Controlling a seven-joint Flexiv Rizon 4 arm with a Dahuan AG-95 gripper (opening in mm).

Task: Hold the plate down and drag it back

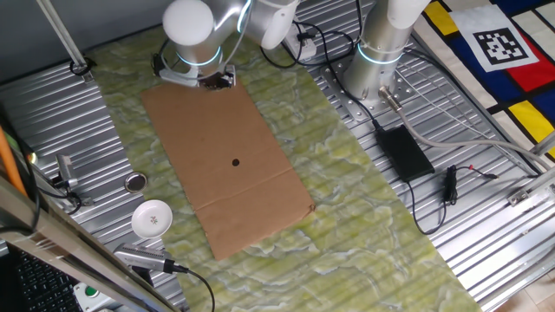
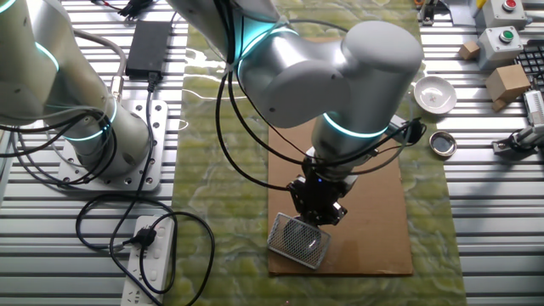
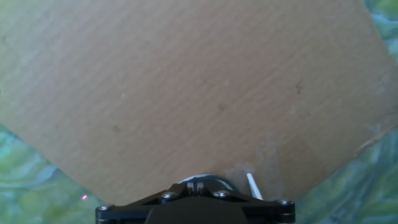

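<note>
The plate is a tiny silvery disc with a darker centre. It lies on the ribbed metal table left of the brown cardboard sheet, next to the white dish. It also shows in the other fixed view. My gripper is far from it, at the far end of the cardboard, pointing down close to the sheet. The fingertips hold a metal mesh piece between them. In the hand view a curved silvery rim shows just beyond them; I cannot tell what it is.
A metal mesh piece is held in the gripper over the cardboard. A small dark spot marks the middle of the sheet. A black power brick, cables and the second arm's base stand to the right.
</note>
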